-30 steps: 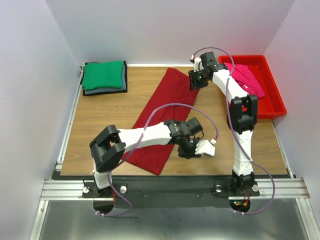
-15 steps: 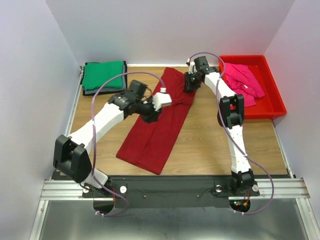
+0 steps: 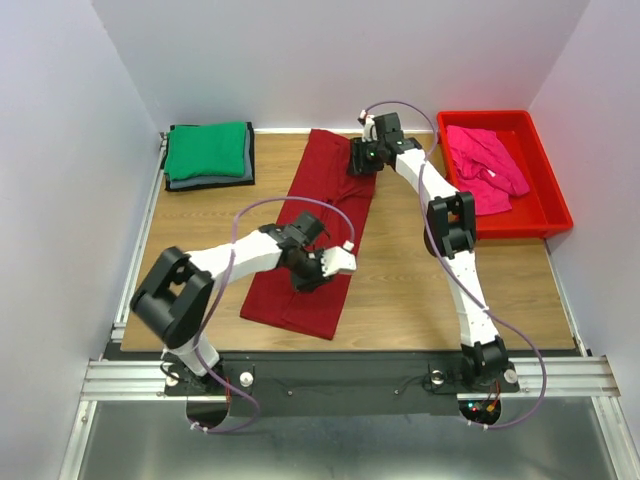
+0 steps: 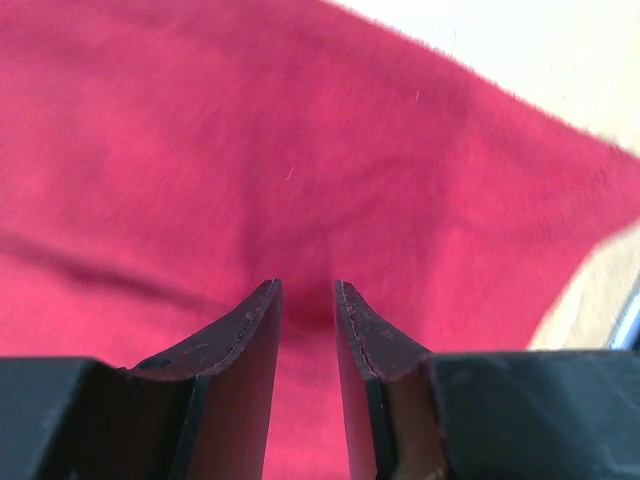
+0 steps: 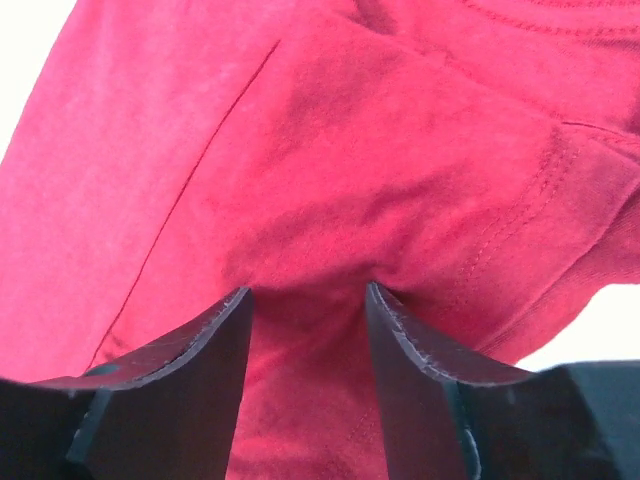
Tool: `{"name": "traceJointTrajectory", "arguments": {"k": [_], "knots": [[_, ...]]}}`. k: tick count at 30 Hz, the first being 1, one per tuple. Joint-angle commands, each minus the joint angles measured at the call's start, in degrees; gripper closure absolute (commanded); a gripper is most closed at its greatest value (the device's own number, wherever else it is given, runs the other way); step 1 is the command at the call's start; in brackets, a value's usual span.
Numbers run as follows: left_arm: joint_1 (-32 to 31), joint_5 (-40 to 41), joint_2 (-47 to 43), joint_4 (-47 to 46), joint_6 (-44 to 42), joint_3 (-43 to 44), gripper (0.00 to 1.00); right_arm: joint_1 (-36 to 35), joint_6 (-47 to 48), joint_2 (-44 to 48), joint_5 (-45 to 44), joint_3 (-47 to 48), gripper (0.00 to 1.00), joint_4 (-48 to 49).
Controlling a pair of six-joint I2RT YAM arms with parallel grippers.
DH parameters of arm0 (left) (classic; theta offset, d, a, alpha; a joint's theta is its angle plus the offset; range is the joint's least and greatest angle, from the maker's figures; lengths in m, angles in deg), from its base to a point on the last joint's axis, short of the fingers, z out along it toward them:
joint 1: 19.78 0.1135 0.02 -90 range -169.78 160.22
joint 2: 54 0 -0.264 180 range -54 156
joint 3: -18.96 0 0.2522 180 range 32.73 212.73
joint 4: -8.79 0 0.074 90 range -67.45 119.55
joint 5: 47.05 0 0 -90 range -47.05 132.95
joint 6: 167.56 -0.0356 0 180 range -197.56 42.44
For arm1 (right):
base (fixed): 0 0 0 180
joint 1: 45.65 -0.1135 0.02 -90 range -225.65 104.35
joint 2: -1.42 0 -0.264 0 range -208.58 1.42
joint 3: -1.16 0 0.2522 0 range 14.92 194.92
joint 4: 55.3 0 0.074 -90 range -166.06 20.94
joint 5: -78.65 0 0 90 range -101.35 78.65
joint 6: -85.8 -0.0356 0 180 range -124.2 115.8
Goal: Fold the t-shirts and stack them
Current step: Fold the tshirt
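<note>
Claws meet the maroon tee mid-frame: left claw pinches a fold lower down; right claw straddles its top, grip unclear.

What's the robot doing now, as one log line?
left gripper: pinching dark red cloth t-shirt | right gripper: cloth between jaws, far end

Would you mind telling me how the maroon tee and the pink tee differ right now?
The maroon tee lies as a long flattened strip on the table; the pink tee sits crumpled in the red tray. The left gripper and right gripper are down on the maroon tee; neither is at the pink tee. Shared: both are plain tees not yet on the folded stack.
</note>
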Motion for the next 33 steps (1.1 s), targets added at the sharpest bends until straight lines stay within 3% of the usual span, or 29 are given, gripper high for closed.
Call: {"name": "traceJointTrajectory", "arguments": {"k": [1, 11, 15, 20, 22, 28, 33], "knots": [[-4.9, 2.6, 6.63, -5.33, 1.91, 0.15, 0.62, -0.19, -0.43, 8.54, 0.03, -4.3, 0.36, 2.71], [-15.09, 0.23, 16.74, -5.34, 6.48, 3.84, 0.66, 1.13, 0.62, 26.92, -0.67, -16.08, 0.06, 2.71], [-19.4, -1.88, 19.2, -4.28, 8.77, 10.86, 0.67, 2.18, 4.49, 33.07, -2.69, -22.49, 0.04, 2.45], [-20.02, -5.75, 19.74, -1.65, 10.7, 19.39, 0.62, 2.8, 10.46, 39.66, -0.86, -33.21, 0.04, 0.61], [-18.63, -6.45, 15.29, -1.29, 9.57, 20.46, 0.59, 2.89, 13.53, 41.95, 0.11, -36.2, 0.04, -1.76], [-11.94, -12.43, -3.09, -0.94, 4.91, 12.48, 0.49, 3.24, 23.9, 52.84, 7.84, -47.01, 0.04, -13.26], [-11.06, -11.46, -19.27, 3.79, -3.08, 1.58, 0.44, 2.89, 40.21, 64.08, 14.09, -58.16, 0.19, -24.07]]}}
